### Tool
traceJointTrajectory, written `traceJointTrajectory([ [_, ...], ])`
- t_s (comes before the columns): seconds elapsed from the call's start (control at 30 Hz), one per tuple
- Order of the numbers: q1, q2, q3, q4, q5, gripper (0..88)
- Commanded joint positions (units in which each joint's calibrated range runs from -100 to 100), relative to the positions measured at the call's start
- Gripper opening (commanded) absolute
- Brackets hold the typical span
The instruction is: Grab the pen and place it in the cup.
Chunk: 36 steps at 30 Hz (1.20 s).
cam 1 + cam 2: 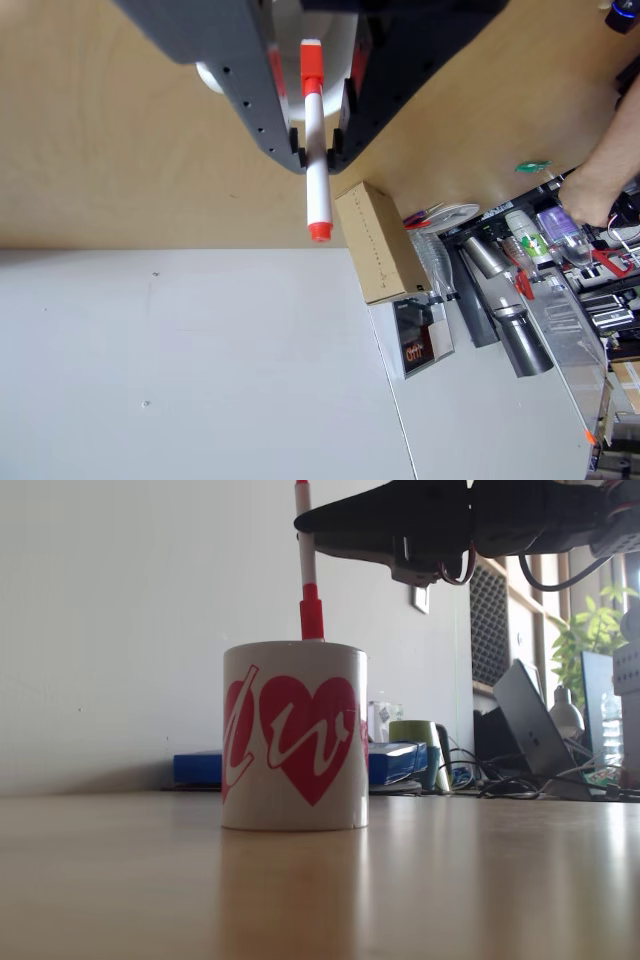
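Your fingers (315, 152) were clamped on the pen (317, 175), gripping its white barrel about midway along, with the orange-red cap toward the top of the other view and the small orange-red end plug pointing down toward the wall edge. In the fixed view the pen (307, 575) stood upright, held from the right by the dark fingers (308, 522), its capped end dipping just behind the rim of the cup (294, 750). The cup sat on the wooden counter (480, 880), its red heart with a white squiggle facing the camera. In the other view a cardboard box (378, 243) lay near the pen's plug end, and a person's hand (592, 190) reached in at the right.
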Motion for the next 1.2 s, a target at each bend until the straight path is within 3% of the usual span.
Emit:
traceJointTrajectory([
  [0.0,0.41,0.05,-0.05,-0.41,0.26,1.5],
  [0.07,0.41,0.05,0.13,-0.32,0.26,3.1],
  [0.23,0.08,-0.03,-2.67,6.65,-0.27,21.9],
  [0.33,0.08,-0.03,-4.76,10.35,-0.32,26.2],
  [0.9,0.41,-0.03,-5.48,10.69,-0.21,26.0],
  [1.17,0.16,-0.7,-5.12,10.0,0.16,15.8],
])
